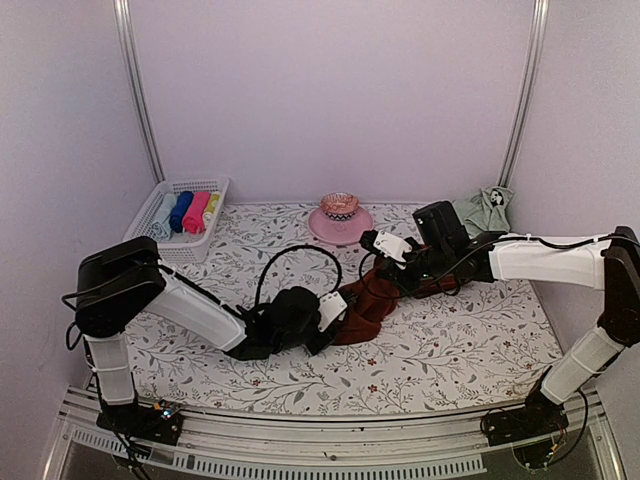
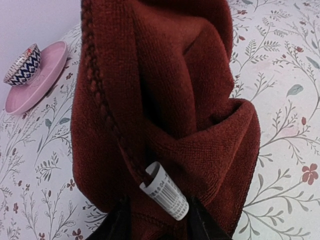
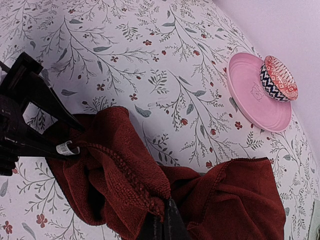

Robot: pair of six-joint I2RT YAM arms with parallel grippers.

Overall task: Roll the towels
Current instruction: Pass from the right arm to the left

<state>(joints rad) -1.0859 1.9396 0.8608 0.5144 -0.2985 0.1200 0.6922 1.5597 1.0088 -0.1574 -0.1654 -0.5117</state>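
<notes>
The two arms are bolted at the near edge of the tabletop (image 1: 450, 345), which carries a floral-printed cover, and both reach in toward its middle. The left end effector (image 3: 70, 142) sits nearer. Its dark fingers (image 2: 120, 225) are partly open around one end of the red-brown towel (image 1: 368, 305), just beside a small white printed label (image 2: 165, 192) that curls out of the seam. From there the cloth rises in thick bunched folds, with a stitched hem running up one side.

A little farther in, the right end effector (image 3: 162, 225) is pinched tight on another edge of the same towel, so the cloth hangs slack and crumpled between the two end effectors. Its lower folds rest on the cover at the centre of the tabletop.

Beyond the towel, near the back wall, a pink plate (image 1: 322, 232) lies flat with a small patterned bowl (image 1: 339, 205) standing on it. At the far left corner a white basket (image 1: 190, 250) holds a row of rolled cloths (image 1: 190, 212) in blue, pink and yellow tones.

At the far right, behind the right arm and apart from both end effectors, the sage green towel (image 1: 487, 210) lies in a loose heap against the back wall, its black-and-white motif facing up.
</notes>
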